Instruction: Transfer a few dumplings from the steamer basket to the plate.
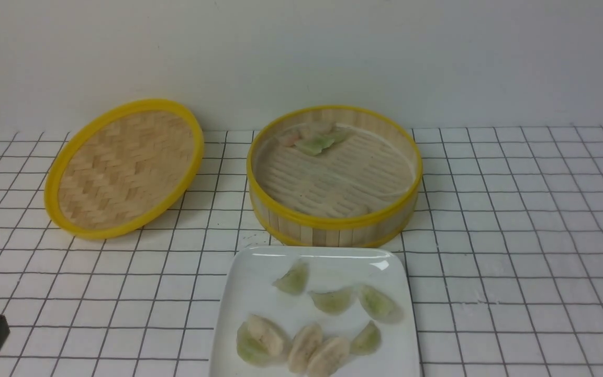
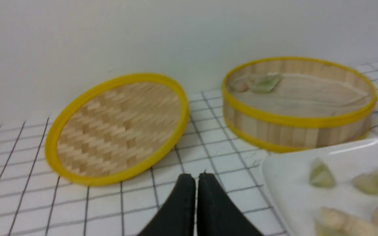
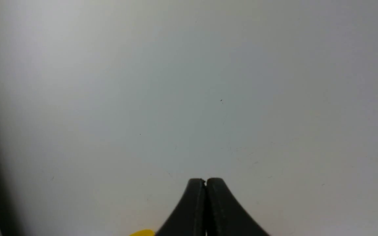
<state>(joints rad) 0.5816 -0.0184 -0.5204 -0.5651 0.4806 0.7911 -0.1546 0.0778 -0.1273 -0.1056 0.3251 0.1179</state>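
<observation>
five green dumplings (image 1: pixel 334 300), one plate (image 1: pixel 238 293)

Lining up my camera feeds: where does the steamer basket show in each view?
Front view: steamer basket at centre, just beyond the plate.
Left wrist view: upper right, behind the plate's corner.
Right wrist view: not identifiable; mostly blank wall.
Shared landmark: the woven lid, left of the basket.

Steamer basket (image 1: pixel 334 222): round bamboo, yellow rims, upright at 12 o'clock of plate, near it. Pale green dumplings (image 1: pixel 316 143) at basket's 11 o'clock, against far wall. Plate (image 1: pixel 249 293): glossy white square, flat; several translucent green dumplings scattered across it.
</observation>
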